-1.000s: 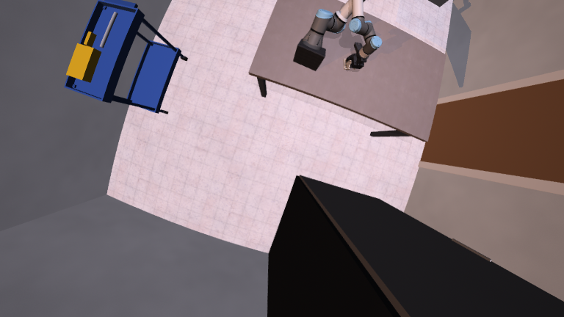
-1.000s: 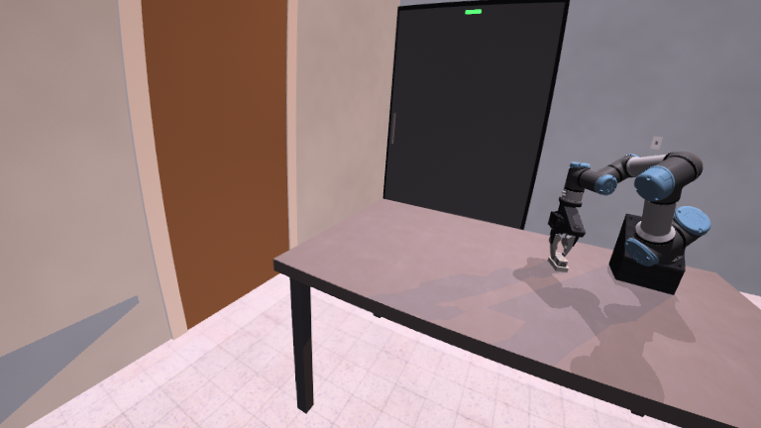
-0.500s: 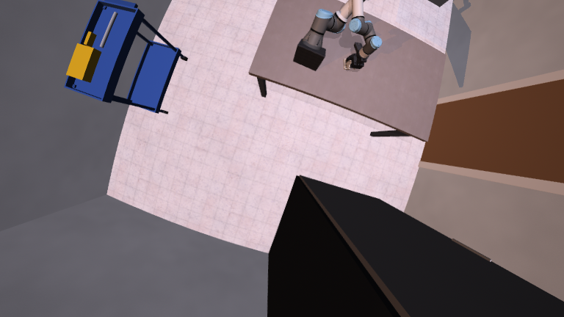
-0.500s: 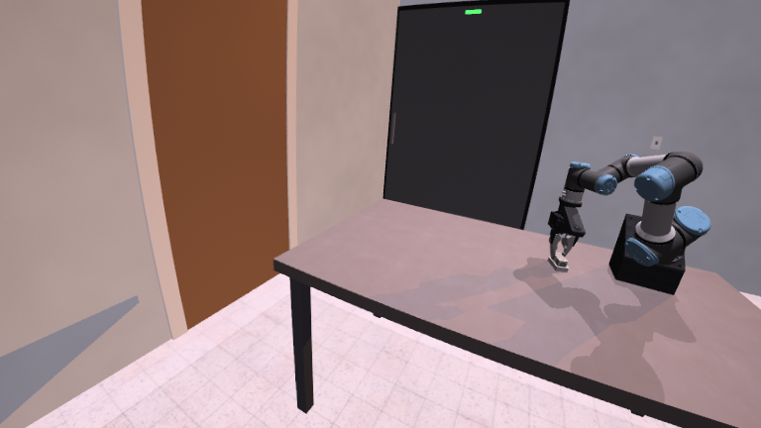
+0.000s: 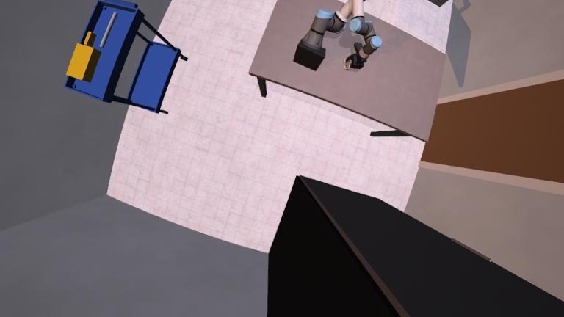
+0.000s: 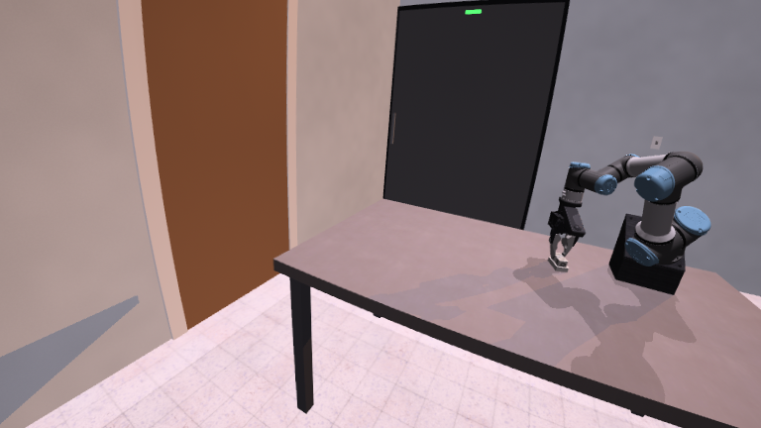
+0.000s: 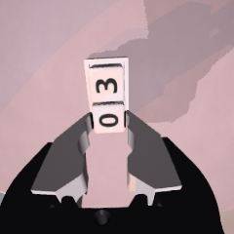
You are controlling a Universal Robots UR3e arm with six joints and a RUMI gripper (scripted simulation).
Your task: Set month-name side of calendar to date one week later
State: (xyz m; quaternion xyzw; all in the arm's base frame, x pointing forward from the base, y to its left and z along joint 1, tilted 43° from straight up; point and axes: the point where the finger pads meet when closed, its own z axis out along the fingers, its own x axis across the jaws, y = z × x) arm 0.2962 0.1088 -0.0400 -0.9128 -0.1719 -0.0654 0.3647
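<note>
The small white tray (image 7: pixel 126 80) (image 6: pixel 561 269) stands on the table. In the wrist view two white cubes sit in it in a row. The farther cube (image 7: pixel 115 73) shows a 3 towards the camera. The nearer cube (image 7: pixel 119 129) shows a 0 lying on its side. My gripper (image 7: pixel 109 112) (image 6: pixel 560 256) points down, its fingertips against both sides of the 0 cube, and is shut on it. The tray's side walls hide the cubes' lower edges. The month's name and the upright digit faces cannot be read in any view.
The arm's black base (image 5: pixel 309 55) (image 6: pixel 646 266) stands on the table (image 5: pixel 399 89) (image 6: pixel 403 255) near the tray. A blue cart (image 5: pixel 145 76) with a yellow box (image 5: pixel 81 62) stands away from the table. A dark cabinet (image 5: pixel 416 246) is at the lower right of the top view.
</note>
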